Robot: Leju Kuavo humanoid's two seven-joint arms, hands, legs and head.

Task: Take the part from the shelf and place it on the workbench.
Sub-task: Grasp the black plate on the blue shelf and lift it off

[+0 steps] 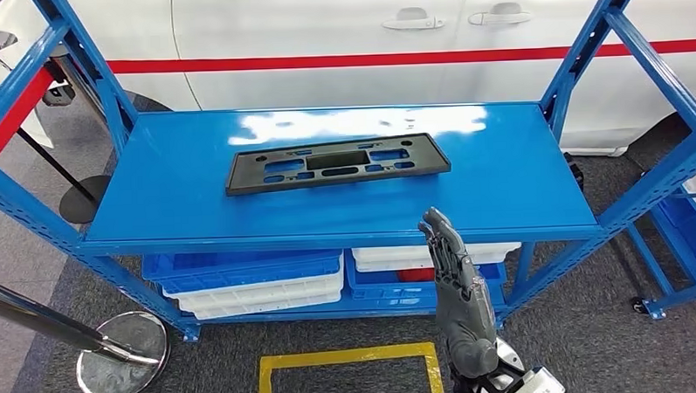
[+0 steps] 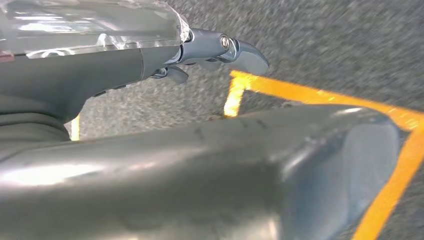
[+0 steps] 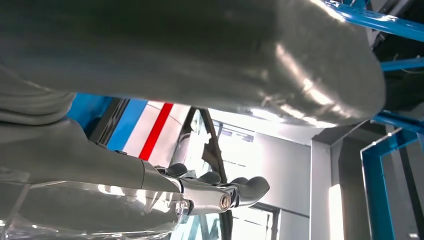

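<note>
A flat black plastic part [image 1: 336, 163] with several rectangular cut-outs lies on the blue top shelf [image 1: 196, 210], a little left of its middle. My right hand [image 1: 457, 284] is raised in front of the shelf's front edge, fingers straight and pointing up, holding nothing; it stands nearer than the part and to its right. In the right wrist view the same right hand [image 3: 200, 195] has its fingers stretched out with nothing in them. In the left wrist view my left hand [image 2: 220, 50] hangs over grey carpet with fingers extended and nothing held.
Blue uprights [image 1: 584, 57] frame the shelf on both sides. Blue and white bins [image 1: 251, 283] sit on the lower shelf. A white car [image 1: 365, 39] stands behind a red barrier belt. A chrome stanchion base [image 1: 123, 353] and yellow floor tape [image 1: 350, 358] lie on the carpet.
</note>
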